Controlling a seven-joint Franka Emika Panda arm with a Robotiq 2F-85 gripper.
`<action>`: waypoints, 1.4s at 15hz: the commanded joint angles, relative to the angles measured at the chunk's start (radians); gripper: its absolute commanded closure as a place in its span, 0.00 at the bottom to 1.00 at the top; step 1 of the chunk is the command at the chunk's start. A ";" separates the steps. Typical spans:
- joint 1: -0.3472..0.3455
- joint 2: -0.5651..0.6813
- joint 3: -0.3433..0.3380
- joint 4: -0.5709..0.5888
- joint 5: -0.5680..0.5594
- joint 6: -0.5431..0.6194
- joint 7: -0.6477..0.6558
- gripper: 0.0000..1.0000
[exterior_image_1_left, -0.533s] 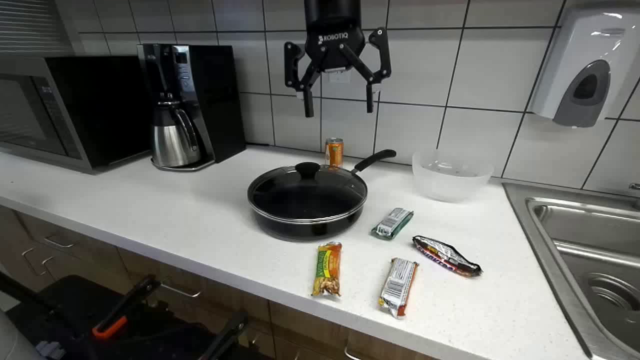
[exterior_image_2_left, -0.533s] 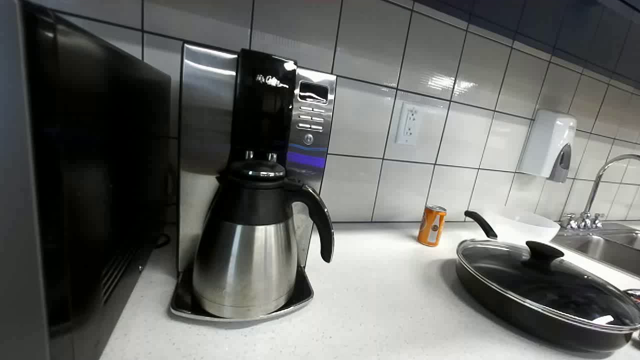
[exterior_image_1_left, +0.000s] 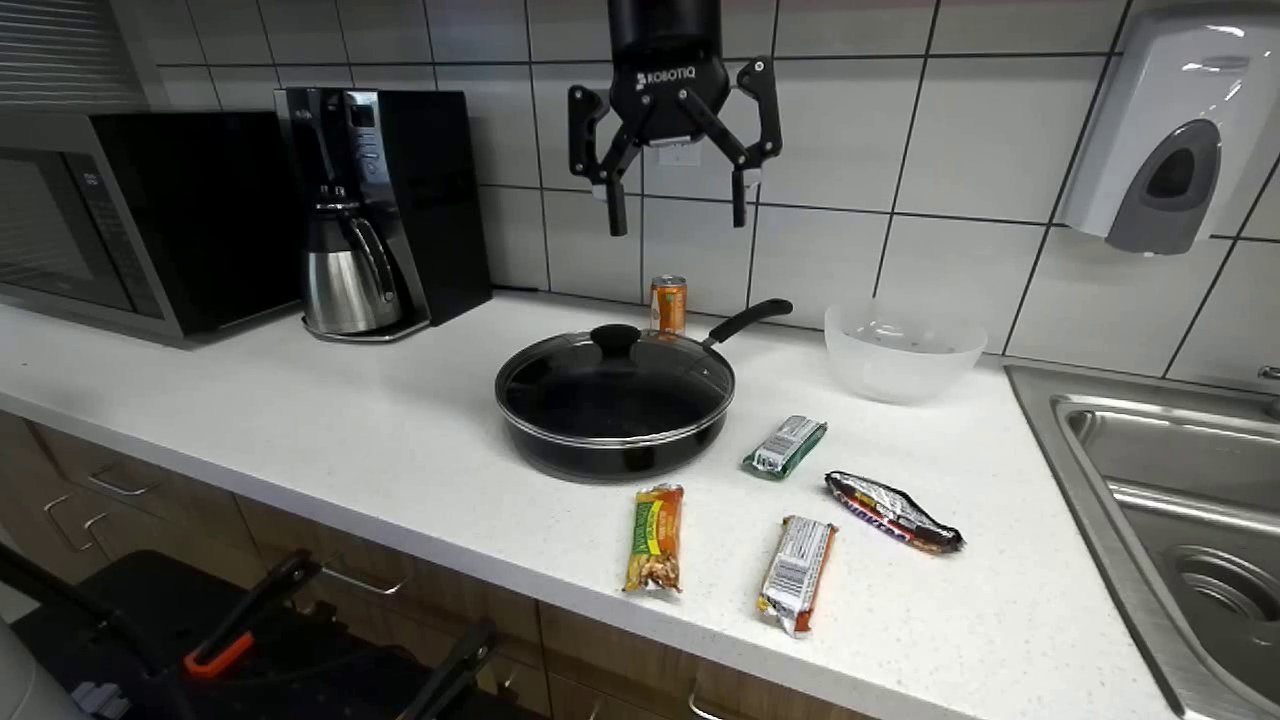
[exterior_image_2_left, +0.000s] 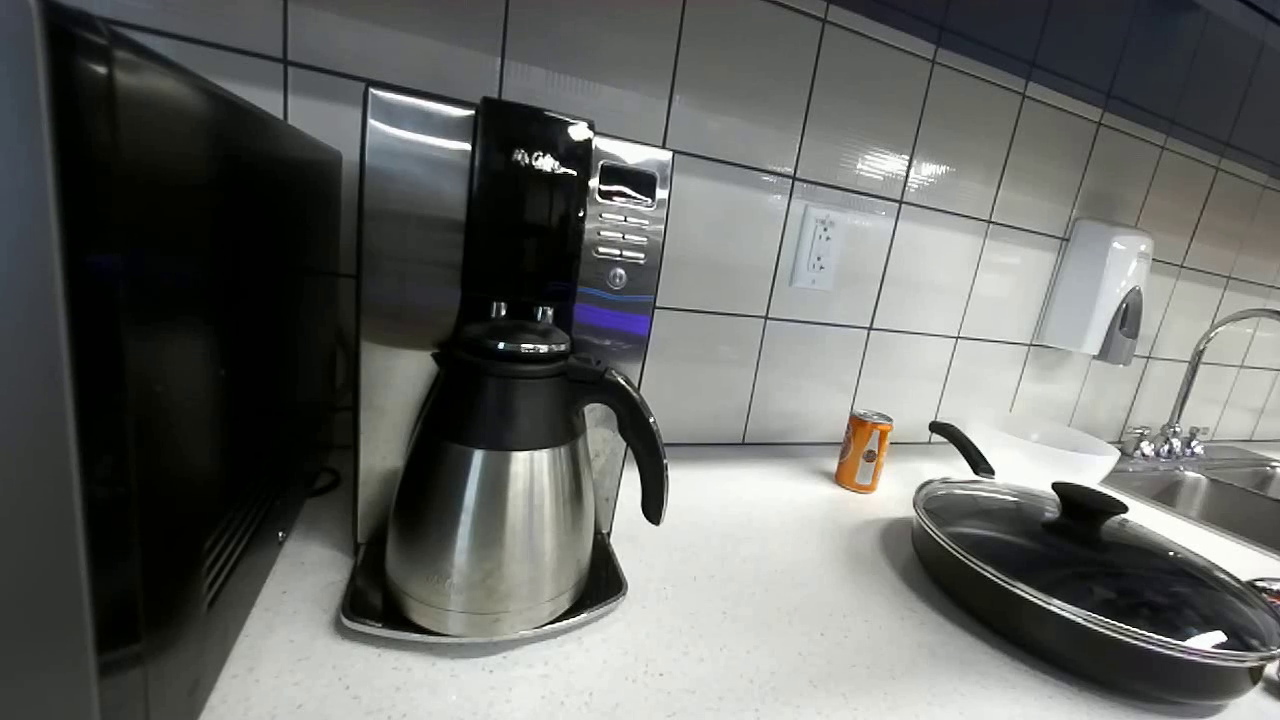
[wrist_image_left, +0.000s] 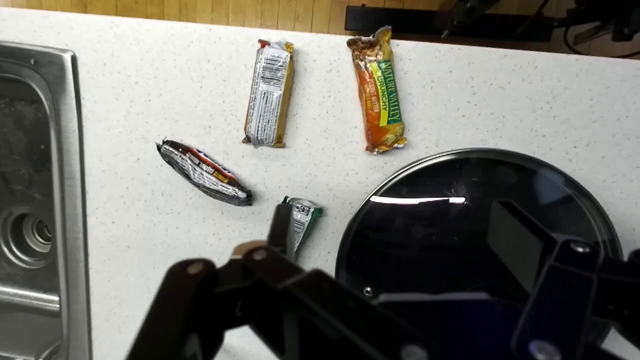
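In an exterior view the gripper (exterior_image_1_left: 678, 218) hangs at the top centre of the frame, its fingers (wrist_image_left: 281, 227) spread well apart with nothing between them — released, and touching nothing. Below it, near the middle of that frame and at the lower right of the wrist view, the black pan (exterior_image_1_left: 630, 460) rests on the white countertop (exterior_image_1_left: 330, 420), with its glass lid (exterior_image_1_left: 615, 395) on top and its handle (exterior_image_1_left: 752, 317) pointing to the upper right. As to progress, my judgement is that no grasp or lift is under way: the pan is covered, and whether it holds anything under the dark glass I cannot tell. A green-wrapped bar (wrist_image_left: 304, 217), a dark-wrapped bar (wrist_image_left: 205, 172), a label-up bar (wrist_image_left: 269, 95) and an orange-and-green bar (wrist_image_left: 378, 95) all lie loose on the counter, outside both the pan and the translucent bowl (exterior_image_1_left: 905, 375) right of centre. In an exterior view an orange can (exterior_image_2_left: 864, 452) stands upright right of centre, and at the left the carafe (exterior_image_2_left: 495, 530) sits in the coffee maker (exterior_image_2_left: 415, 250) — ungrasped, like everything else.
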 joint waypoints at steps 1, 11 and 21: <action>-0.006 0.012 0.009 -0.014 -0.014 0.045 -0.005 0.00; 0.015 0.090 0.022 -0.075 0.010 0.255 -0.023 0.00; 0.043 0.218 0.038 -0.057 0.179 0.424 -0.064 0.00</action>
